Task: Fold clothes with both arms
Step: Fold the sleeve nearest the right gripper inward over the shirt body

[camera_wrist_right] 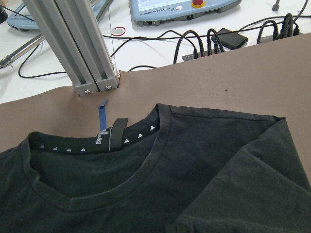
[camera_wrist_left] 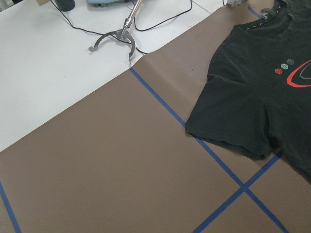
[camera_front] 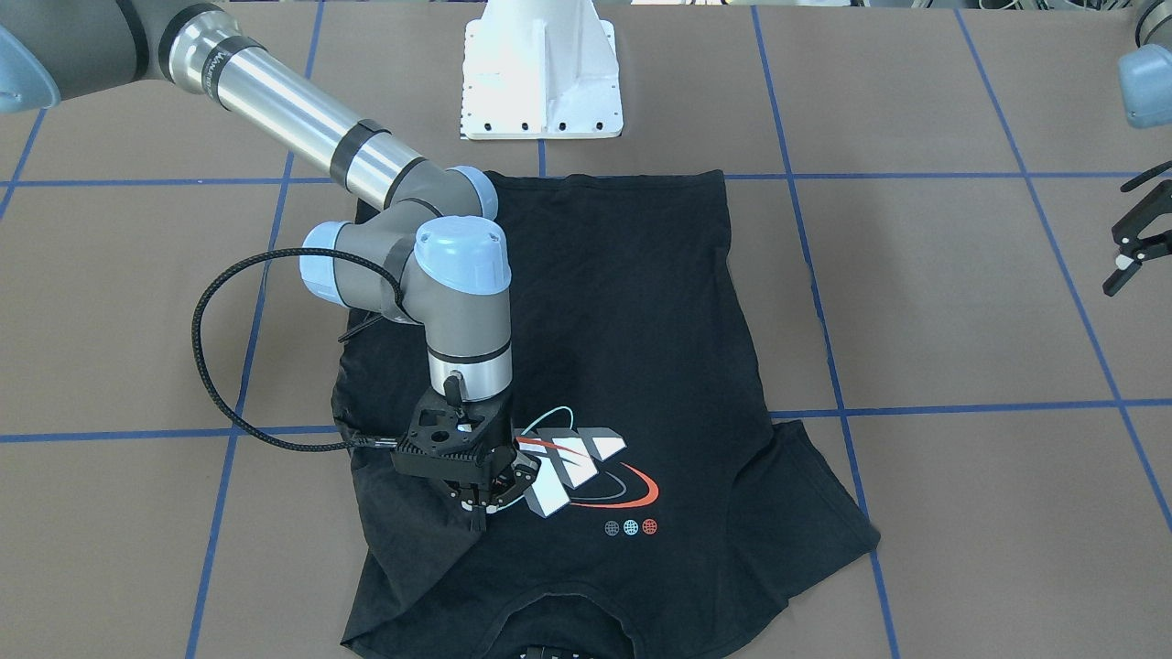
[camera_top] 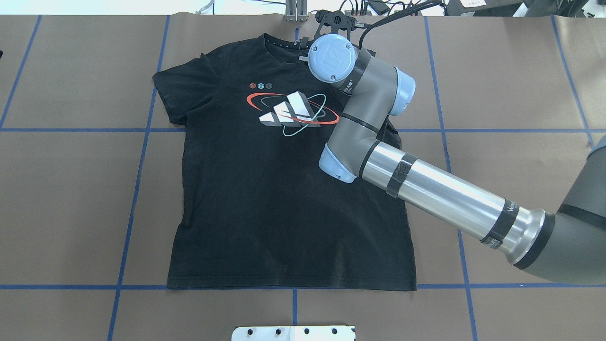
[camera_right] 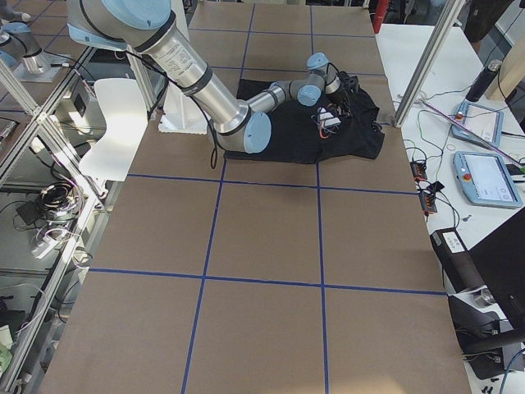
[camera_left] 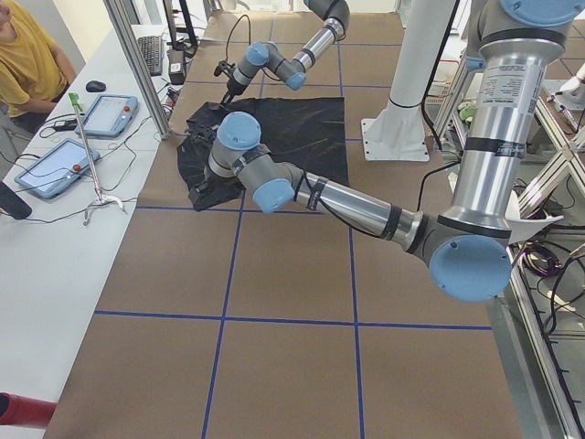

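Black short-sleeved T-shirt [camera_top: 265, 199], one item, lying flat and face up on a brown table [camera_top: 71, 189] marked with blue tape lines [camera_top: 137, 189]. Long axis runs straight out from the white pedestal [camera_front: 542, 69]: the hem is the end nearest the pedestal, close to its foot but not touching, and the collar [camera_top: 279, 43] points directly away from it. The chest graphic [camera_top: 291, 113], white-grey blocks with red and teal rings, sits in the half farther from the pedestal. The sleeve [camera_top: 177, 99] on the robot's left of the pedestal is spread flat; the opposite sleeve [camera_wrist_right: 252, 194] is turned in over the body. The right arm [camera_top: 440, 189] reaches over the shirt from the pedestal's right side. The right gripper [camera_front: 481, 508] points down at the turned-in sleeve beside the graphic; its fingers are shut. The left gripper [camera_front: 1131, 245] hangs well off the pedestal's left side, clear of the shirt, fingers parted and holding nothing.
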Robot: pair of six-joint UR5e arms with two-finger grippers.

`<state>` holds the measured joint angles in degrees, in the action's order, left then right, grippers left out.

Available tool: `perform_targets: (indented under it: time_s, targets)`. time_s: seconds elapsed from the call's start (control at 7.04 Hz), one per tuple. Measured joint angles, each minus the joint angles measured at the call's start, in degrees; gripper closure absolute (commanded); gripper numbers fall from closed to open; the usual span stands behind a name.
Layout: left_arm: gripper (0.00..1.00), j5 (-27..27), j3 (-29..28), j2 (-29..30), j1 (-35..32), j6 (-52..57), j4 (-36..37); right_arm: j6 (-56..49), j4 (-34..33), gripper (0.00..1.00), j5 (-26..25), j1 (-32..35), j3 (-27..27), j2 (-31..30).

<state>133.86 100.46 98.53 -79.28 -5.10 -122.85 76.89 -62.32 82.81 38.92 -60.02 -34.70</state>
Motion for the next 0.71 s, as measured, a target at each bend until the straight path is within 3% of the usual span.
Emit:
perform_targets:
  time_s: [0.43, 0.71]
  targets:
    - [0.0, -0.1, -0.8, 0.7, 0.1, -0.2, 0.0, -0.6, 0.0, 0.0, 2.4, 1.2, 0.1, 0.1]
    - [0.0, -1.9, -3.5, 1.6, 0.8, -3.2, -3.7, -8.7, -2.0, 0.0, 12.5, 5.6, -2.9, -2.4]
